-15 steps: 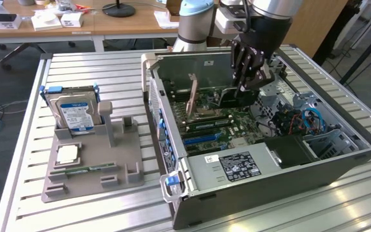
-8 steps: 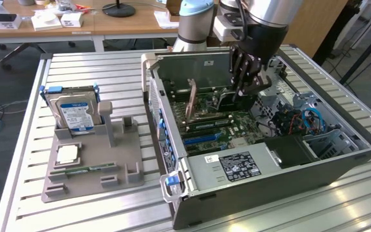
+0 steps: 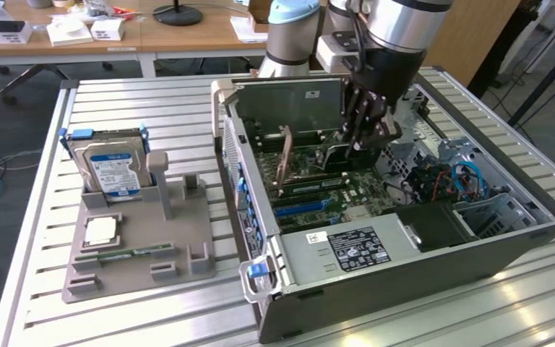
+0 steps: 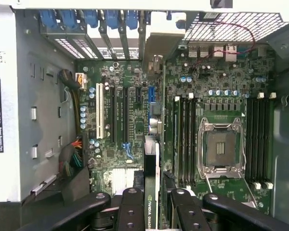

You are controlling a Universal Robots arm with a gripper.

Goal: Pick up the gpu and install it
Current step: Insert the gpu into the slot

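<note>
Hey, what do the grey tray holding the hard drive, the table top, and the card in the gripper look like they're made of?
The tray: matte grey plastic, probably; dull, moulded posts. The table top: slatted metal, likely aluminium; pale sheen. The gpu: black, seemingly plastic-covered edge with printed white lettering.

arm (image 3: 407, 22): silver tube, pale-blue caps (image 3: 292, 11) | claw (image 4: 156, 197): black linked fingers (image 4: 130, 211), seemingly screwed

Arm near-vertical, wrist down, gripper (image 3: 363, 131) (dark, jointed fingers (image 4: 131, 207)) seemingly half-closed around the gpu (image 4: 151, 214)
</note>
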